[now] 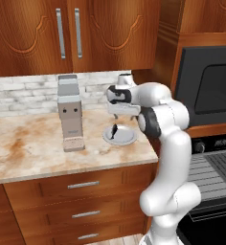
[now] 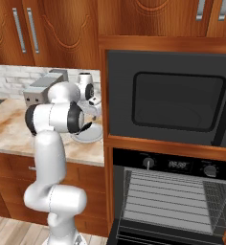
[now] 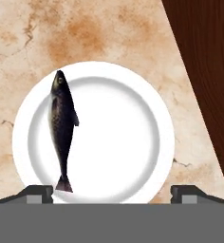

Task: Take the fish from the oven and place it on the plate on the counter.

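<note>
Tool [image 3: 112, 192] wide open, gripping nothing, poised directly above plate [image 3: 133, 137]; tips [image 3: 35, 193] spread to 7 and 5 o'clock of the hand view. Fish [image 3: 62, 128] within the plate outline toward its 9 o'clock side, head at 12, tail at 6; in the left base view fish [image 1: 114, 130] upright just under the tool [image 1: 120, 116], contact with plate [image 1: 124, 139] unclear. Plate on beige surface [image 1: 28, 143], coffee machine [image 1: 70, 112] beside it at 9 o'clock. Oven [image 2: 175, 191] door open, wire racks exposed
</note>
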